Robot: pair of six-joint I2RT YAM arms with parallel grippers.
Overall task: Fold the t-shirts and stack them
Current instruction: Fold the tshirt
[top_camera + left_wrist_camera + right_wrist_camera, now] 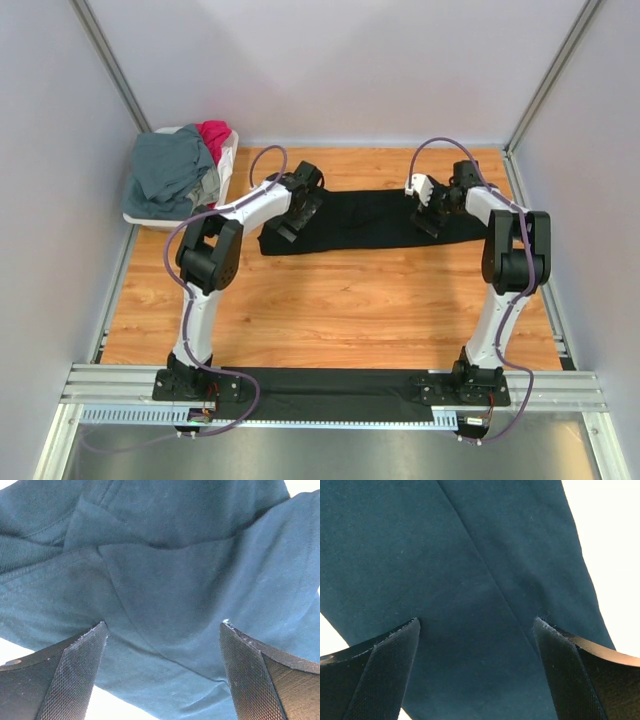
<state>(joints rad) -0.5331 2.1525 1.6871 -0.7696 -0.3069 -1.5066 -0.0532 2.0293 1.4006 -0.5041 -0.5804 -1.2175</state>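
Observation:
A black t-shirt (pixel 370 220) lies as a long folded strip across the far half of the wooden table. My left gripper (pixel 292 218) hangs over its left end and my right gripper (pixel 430 208) over its right end. In the left wrist view the left gripper (pixel 164 625) stands open just above creased, overlapping layers of the cloth (pixel 165 570). The right gripper (pixel 476 620) is open too, above smooth cloth (pixel 445 555) with one straight fold line. Neither holds anything. A slate grey-blue t-shirt (pixel 170 170) and a magenta-red one (pixel 213 135) lie bunched in the basket.
The white plastic basket (pixel 150 217) stands at the back left corner, against the wall. Grey walls close in the table on three sides. A dark sheet (pixel 320 385) lies along the metal rail between the two arm bases.

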